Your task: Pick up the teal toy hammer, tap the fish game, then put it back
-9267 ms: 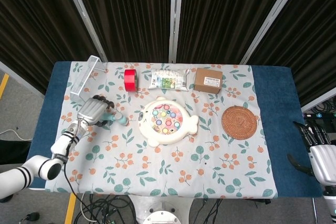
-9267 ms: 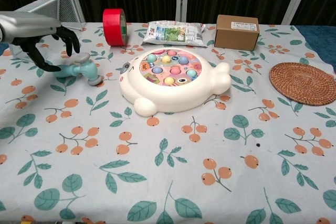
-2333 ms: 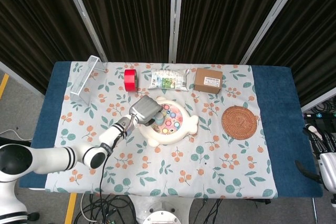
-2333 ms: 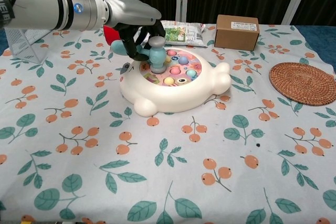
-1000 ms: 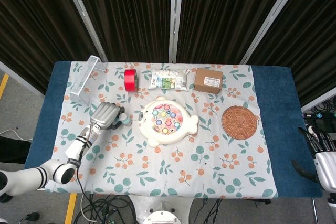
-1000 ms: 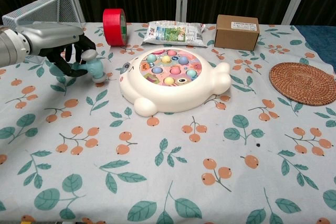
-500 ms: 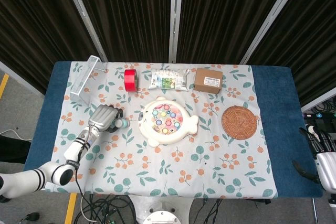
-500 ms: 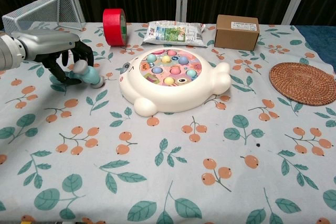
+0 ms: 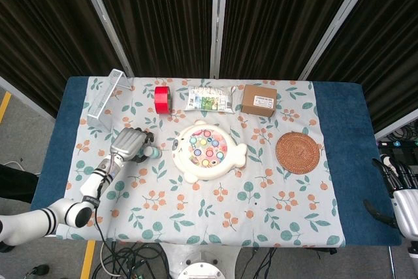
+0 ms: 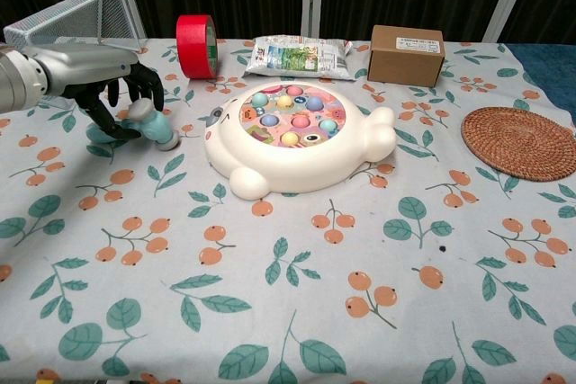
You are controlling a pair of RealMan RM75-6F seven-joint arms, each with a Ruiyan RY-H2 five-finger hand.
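The teal toy hammer (image 10: 155,126) with grey head ends lies on the flowered cloth just left of the white fish game (image 10: 297,137). Its handle runs left under my left hand (image 10: 112,78), whose dark fingers curl over it. In the head view the same left hand (image 9: 128,143) covers the handle and only the hammer (image 9: 151,153) head shows, beside the fish game (image 9: 208,150). My right hand (image 9: 401,197) hangs off the table's right edge, fingers apart and holding nothing.
Along the back stand a red tape roll (image 10: 195,46), a snack packet (image 10: 297,56) and a cardboard box (image 10: 406,55). A woven coaster (image 10: 520,142) lies at right. A wire rack (image 10: 67,15) sits at the far left corner.
My left hand brought the hammer from over the fish game back down to the cloth on its left. In the last half second the fingers have lifted slightly; the hammer stayed put.
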